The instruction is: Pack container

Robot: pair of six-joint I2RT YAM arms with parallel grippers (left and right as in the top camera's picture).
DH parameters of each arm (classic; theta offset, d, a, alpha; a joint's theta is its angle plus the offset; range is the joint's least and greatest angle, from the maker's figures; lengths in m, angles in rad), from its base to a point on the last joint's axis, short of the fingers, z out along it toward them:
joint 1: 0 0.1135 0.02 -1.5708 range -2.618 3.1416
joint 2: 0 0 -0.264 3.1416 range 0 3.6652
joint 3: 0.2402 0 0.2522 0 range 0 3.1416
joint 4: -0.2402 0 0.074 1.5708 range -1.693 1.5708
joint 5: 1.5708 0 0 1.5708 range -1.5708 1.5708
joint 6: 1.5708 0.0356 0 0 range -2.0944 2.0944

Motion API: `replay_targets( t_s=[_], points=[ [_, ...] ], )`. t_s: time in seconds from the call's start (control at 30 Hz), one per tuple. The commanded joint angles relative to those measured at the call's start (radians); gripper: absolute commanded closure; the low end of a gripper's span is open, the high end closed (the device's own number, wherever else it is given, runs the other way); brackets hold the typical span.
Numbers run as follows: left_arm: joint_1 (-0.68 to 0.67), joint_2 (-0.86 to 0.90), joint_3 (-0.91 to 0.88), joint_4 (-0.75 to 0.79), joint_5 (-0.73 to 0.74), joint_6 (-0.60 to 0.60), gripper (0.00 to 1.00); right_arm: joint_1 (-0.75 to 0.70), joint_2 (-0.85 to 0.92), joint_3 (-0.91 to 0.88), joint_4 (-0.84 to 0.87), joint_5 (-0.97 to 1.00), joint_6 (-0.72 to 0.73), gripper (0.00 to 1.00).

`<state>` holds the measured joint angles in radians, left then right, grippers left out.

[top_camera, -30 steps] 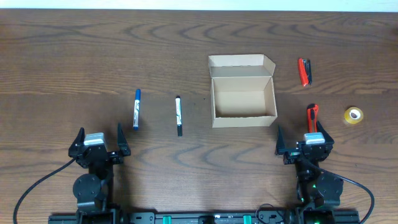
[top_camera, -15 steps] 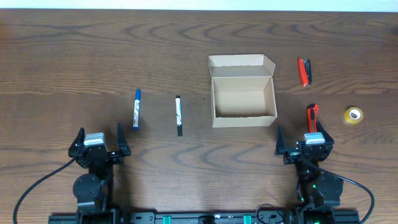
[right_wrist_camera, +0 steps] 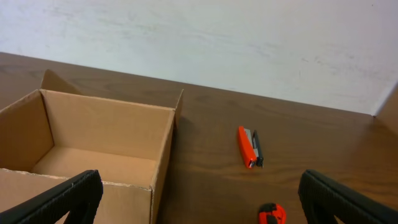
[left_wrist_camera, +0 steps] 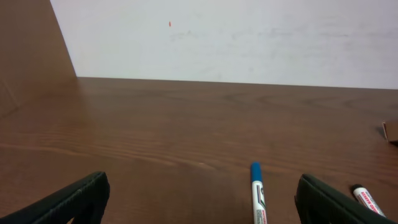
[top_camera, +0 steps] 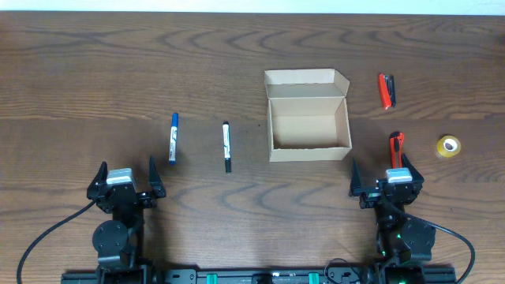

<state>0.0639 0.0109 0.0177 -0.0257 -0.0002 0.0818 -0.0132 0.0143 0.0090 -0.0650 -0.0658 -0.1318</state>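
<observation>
Robot lab: wooden table (top_camera: 79,79), bare white wall (left_wrist_camera: 249,37).

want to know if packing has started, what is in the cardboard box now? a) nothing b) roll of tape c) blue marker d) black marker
a: the container is bare inside; the blue marker and black marker lie left of it, the roll of tape right of it.

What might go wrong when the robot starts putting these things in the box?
The blue marker and black marker are thin and round, so the fingers might roll them away instead of catching them. The red tool lies right by the open right gripper and could get bumped. The container looks like light cardboard, so a knock on its wall might slide it.
</observation>
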Motion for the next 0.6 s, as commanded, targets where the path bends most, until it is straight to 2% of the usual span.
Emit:
replay_targets(
  t_s=[0.0,0.57],
  points=[
    [0.006,-0.007,-0.013,-0.051,-0.002,-0.003,0.05,0.008,-0.009,-0.003,-0.005,0.013,0.015,0.01],
    [0.006,-0.007,-0.013,-0.051,-0.002,-0.003,0.05,0.008,-0.009,-0.003,0.002,0.013,0.015,0.01]
  ],
)
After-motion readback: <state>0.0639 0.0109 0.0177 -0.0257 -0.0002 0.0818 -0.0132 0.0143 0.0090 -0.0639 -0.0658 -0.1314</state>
